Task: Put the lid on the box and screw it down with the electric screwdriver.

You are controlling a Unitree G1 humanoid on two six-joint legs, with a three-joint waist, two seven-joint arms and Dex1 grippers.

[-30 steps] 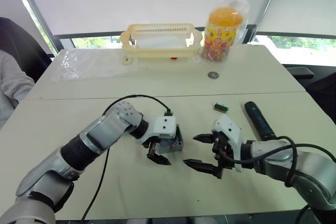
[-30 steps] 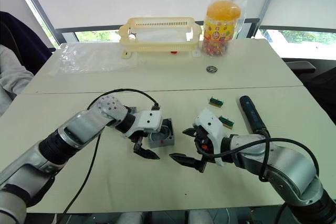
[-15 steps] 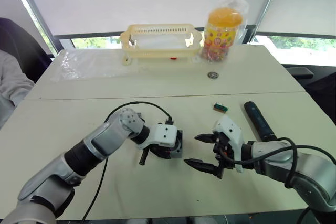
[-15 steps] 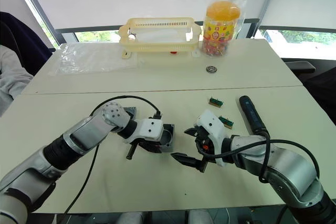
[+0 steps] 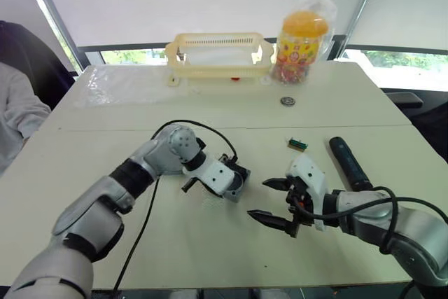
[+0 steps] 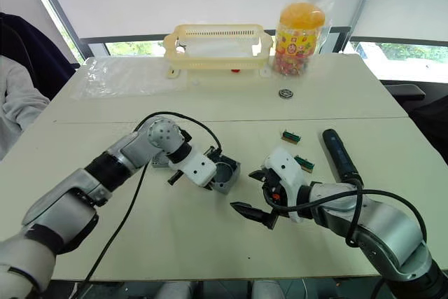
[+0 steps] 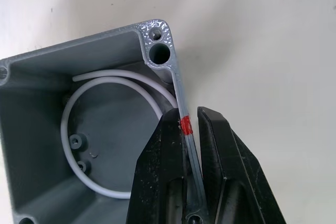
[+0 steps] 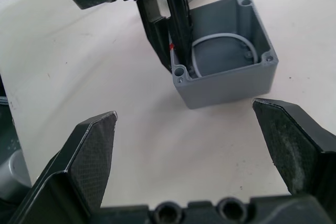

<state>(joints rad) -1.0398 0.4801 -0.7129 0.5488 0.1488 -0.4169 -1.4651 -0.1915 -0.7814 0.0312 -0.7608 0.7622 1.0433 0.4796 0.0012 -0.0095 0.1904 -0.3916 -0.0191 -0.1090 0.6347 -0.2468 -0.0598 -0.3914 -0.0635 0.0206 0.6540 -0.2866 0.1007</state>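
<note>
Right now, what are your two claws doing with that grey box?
Left gripper shut on box wall, at red mark. Right gripper open, facing box, apart. Lid behind left arm. Electric screwdriver untouched.

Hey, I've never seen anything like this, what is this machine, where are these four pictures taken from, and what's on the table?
This is a humanoid robot with two arms, each ending in a gripper of two black fingers. Two pictures come from cameras in its head, looking down over the arms. The other two come from cameras on its wrists, looking along the fingers.

The left gripper is pinched on one wall of an open grey box, at a small red mark. The right gripper is open beside it, holding nothing.

On the table lie a dark pen-shaped electric screwdriver, small green bit strips, a yellow basket, a jar of sweets and a clear plastic sheet. A flat grey piece behind the left wrist may be the lid.
</note>
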